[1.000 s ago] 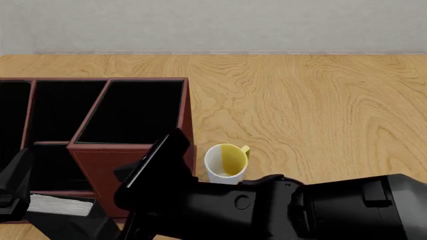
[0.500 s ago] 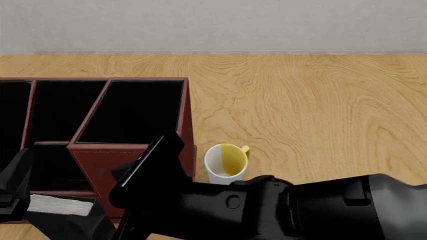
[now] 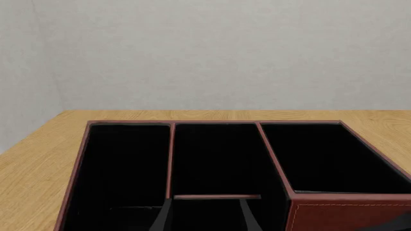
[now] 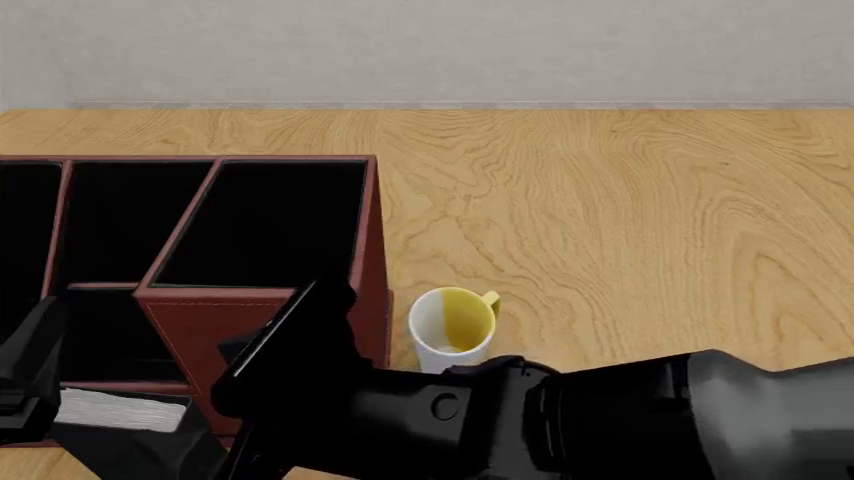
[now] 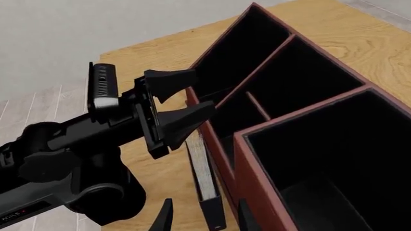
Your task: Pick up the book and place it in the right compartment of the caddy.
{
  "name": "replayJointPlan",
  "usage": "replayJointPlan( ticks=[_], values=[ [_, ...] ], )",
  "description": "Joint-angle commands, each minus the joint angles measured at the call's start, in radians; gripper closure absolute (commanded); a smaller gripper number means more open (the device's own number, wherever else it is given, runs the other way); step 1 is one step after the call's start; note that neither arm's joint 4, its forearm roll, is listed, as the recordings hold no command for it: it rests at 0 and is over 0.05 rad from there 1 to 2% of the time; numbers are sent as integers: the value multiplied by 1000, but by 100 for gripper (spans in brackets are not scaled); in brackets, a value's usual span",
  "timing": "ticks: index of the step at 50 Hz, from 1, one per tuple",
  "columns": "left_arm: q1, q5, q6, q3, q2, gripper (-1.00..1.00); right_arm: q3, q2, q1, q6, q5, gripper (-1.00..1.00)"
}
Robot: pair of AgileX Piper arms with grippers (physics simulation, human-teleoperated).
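Note:
The black book (image 5: pixel 204 179) shows its pale page edge between my right gripper's (image 5: pixel 204 219) fingers, just outside the caddy's (image 4: pixel 287 320) reddish-brown front wall. My right gripper is open, not yet holding it. From the front, the book (image 4: pixel 283 338) is a tilted black slab standing on the table, in front of the caddy's low front section and the left part of its right compartment. The right compartment (image 4: pixel 267 225) is black-lined with nothing showing inside it, as in the wrist views (image 3: pixel 327 159) (image 5: pixel 334 168). My left gripper (image 5: pixel 204 91) hovers open over the caddy's low front section, its fingers (image 3: pixel 247 219) spread apart.
A white mug with a yellow inside (image 4: pixel 451 325) stands on the wooden table (image 4: pixel 627 220) just right of the caddy, close to my right arm (image 4: pixel 601 420). The caddy's narrower sections (image 3: pixel 215 159) lie to the left. A grey wall runs behind the table.
My right arm has moved left and lower in the front view, nearer the book. The left arm, mug and caddy have not moved.

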Motion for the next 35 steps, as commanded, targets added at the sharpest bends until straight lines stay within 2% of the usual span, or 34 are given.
replayJointPlan(
  ticks=[1, 35],
  values=[
    [0, 0, 0, 0, 0, -100, -10, 19, 0, 0, -2, -100],
    [0, 0, 0, 0, 0, -100, -38, 77, 7, 7, -16, -100]
  ],
)
